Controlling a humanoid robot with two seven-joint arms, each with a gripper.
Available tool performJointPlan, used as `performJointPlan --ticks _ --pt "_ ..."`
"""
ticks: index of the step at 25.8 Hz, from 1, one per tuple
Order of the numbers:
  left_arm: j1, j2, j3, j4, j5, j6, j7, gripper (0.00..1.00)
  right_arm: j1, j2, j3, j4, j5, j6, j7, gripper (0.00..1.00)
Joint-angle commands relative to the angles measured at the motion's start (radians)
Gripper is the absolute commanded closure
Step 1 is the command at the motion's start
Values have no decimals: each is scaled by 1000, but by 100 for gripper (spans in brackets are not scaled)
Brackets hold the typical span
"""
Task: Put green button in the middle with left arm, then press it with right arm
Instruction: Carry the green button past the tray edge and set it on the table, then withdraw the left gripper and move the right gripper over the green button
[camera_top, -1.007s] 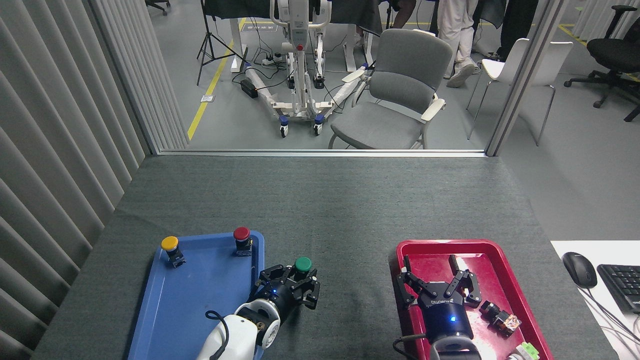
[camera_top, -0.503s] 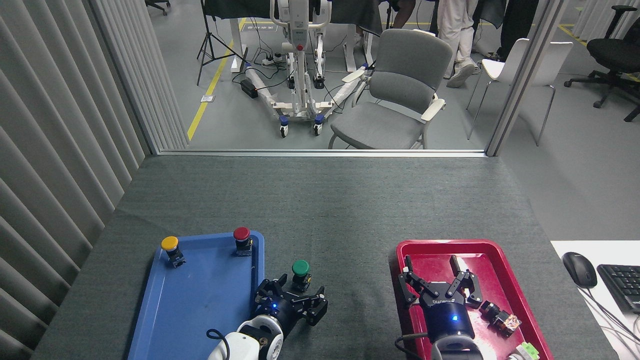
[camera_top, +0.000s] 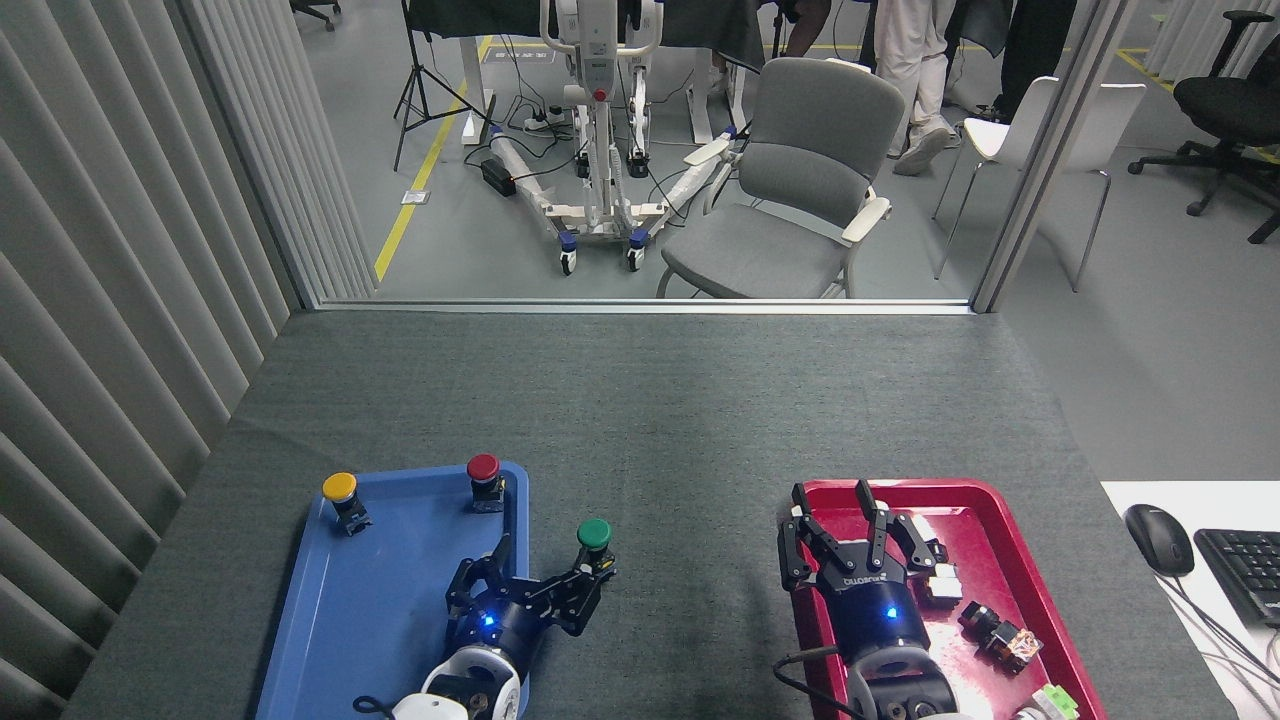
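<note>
The green button (camera_top: 594, 535) stands upright on the grey tabletop (camera_top: 660, 420), just off the blue tray's (camera_top: 330, 620) right rim. The left gripper (camera_top: 545, 580) sits at the button's 7 o'clock, fingers spread, one fingertip (camera_top: 598, 572) right by its base. A yellow button (camera_top: 340, 488) and a red button (camera_top: 483, 468) stand at the tray's far edge. At 3 o'clock of the green button, the right gripper (camera_top: 835, 520) hangs over the red tray's (camera_top: 1010, 560) left part, fingers apart. Small parts (camera_top: 1000, 635) lie in that tray. A mouse (camera_top: 1158, 537) and keyboard (camera_top: 1245, 570) sit far right.
</note>
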Motion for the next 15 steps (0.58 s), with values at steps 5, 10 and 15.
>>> performJointPlan --ticks 5,10,15 --pt "98 79 10 -99 56 253 82 1 -13 16 2 6 -1 -133 2 85" --pt "104 78 13 -110 79 262 82 1 -13 21 4 12 -1 -217 2 100" --pt "124 110 36 -179 217 256 195 1 -16 56 7 17 -1 -231 4 100"
